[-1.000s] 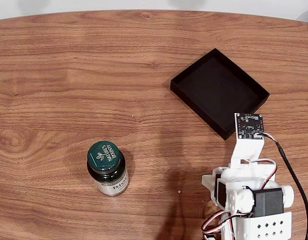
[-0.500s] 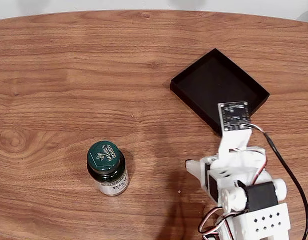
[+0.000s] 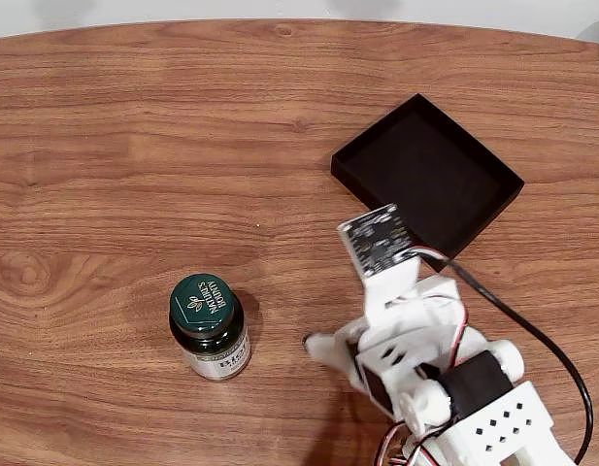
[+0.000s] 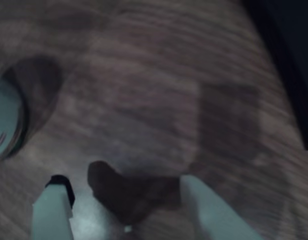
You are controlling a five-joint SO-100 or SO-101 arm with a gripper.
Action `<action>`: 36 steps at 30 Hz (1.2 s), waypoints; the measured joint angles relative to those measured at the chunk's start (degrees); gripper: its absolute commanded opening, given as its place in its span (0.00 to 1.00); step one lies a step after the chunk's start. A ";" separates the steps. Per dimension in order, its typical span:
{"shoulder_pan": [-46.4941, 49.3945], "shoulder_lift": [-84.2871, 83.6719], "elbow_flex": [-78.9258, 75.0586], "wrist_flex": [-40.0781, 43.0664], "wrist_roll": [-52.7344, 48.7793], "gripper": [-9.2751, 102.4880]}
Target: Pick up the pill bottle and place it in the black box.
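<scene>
The pill bottle (image 3: pixel 209 325), dark green with a green printed lid and a pale label, stands upright on the wooden table at lower left in the fixed view. The black box (image 3: pixel 425 180) lies empty at upper right. My white arm (image 3: pixel 415 359) reaches in from the lower right corner, between the two, well right of the bottle. The blurred wrist view shows my gripper (image 4: pixel 124 182) open above bare wood, its two pale fingers (image 4: pixel 51 210) wide apart with nothing between them. There the bottle (image 4: pixel 6 125) sits at the left edge and the box (image 4: pixel 288 65) at the right edge.
The wooden table (image 3: pixel 134 146) stretches wide to the left and back, with its curved far edge along the top. A black cable (image 3: pixel 532 335) trails from the arm's camera board toward the lower right.
My arm has swung to the left, away from the black box and toward the bottle. Bottle and box have stayed in place.
</scene>
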 measured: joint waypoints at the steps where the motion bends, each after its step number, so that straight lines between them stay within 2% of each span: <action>1: -1.41 0.00 0.00 0.97 0.26 0.32; 7: -10.11 0.00 0.00 6.68 1.14 0.32; 14: -21.36 2.02 0.00 12.92 -2.37 0.32; 20: -27.95 3.08 0.00 13.71 -4.83 0.33; 24: -30.41 1.49 0.00 10.46 -5.89 0.34; 28: -31.46 -1.58 0.00 3.69 -8.09 0.35; 36: -28.56 -4.39 0.00 -9.05 -9.32 0.37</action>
